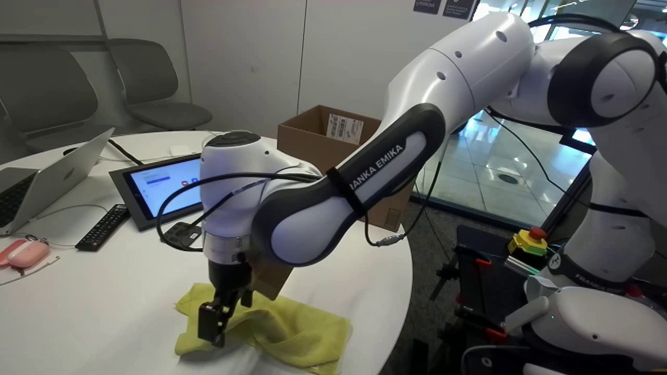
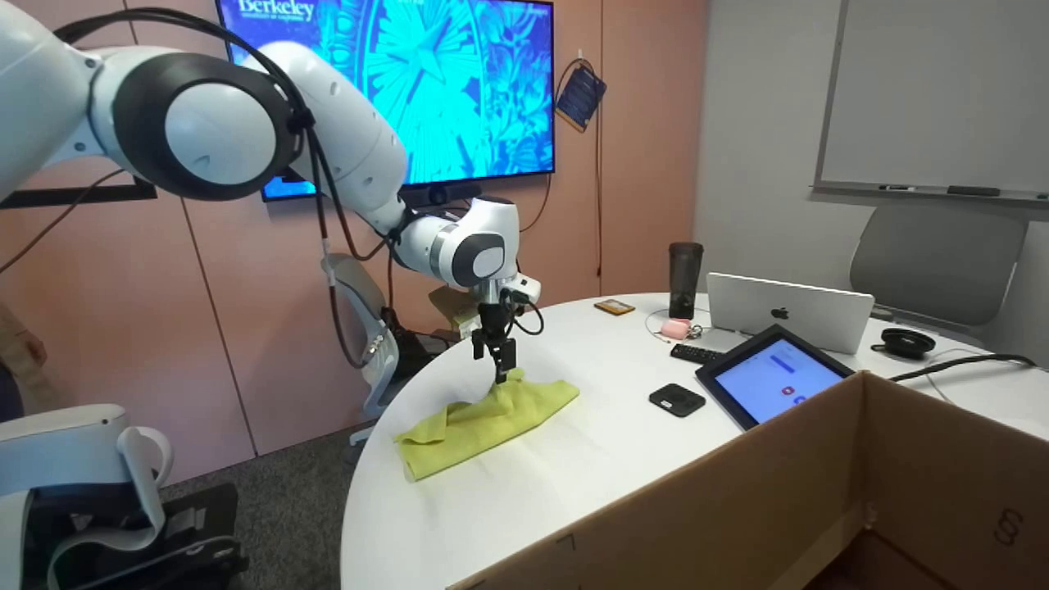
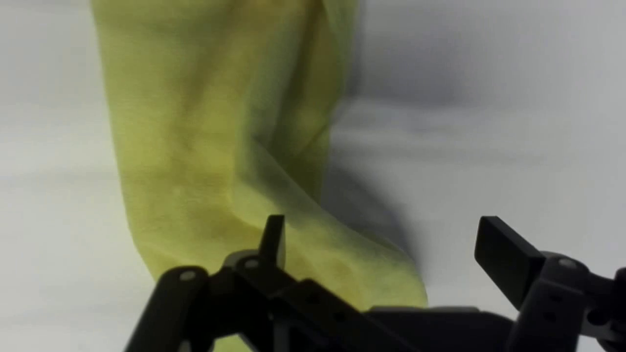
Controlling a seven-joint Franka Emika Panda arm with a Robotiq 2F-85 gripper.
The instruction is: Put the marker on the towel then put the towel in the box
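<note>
The yellow-green towel (image 1: 292, 328) lies crumpled and partly folded on the white table (image 2: 623, 447), with a raised fold at one end. It shows also in an exterior view (image 2: 492, 422) and in the wrist view (image 3: 166, 146). My gripper (image 1: 229, 315) points down over that end of the towel, and it shows also in an exterior view (image 2: 492, 356). In the wrist view the gripper (image 3: 381, 230) has its fingers wide apart, one over the towel, one over bare table, with nothing held. The open cardboard box (image 1: 305, 143) stands on the table, also in an exterior view (image 2: 721, 500). The marker is hidden or out of view.
A tablet (image 2: 778, 381) and a small black device (image 2: 677, 400) lie to one side of towel and box. A remote (image 1: 103, 227), a pink case (image 1: 29, 254), a laptop (image 2: 787, 311) and a dark cup (image 2: 684, 280) stand farther off. Cables hang from my arm.
</note>
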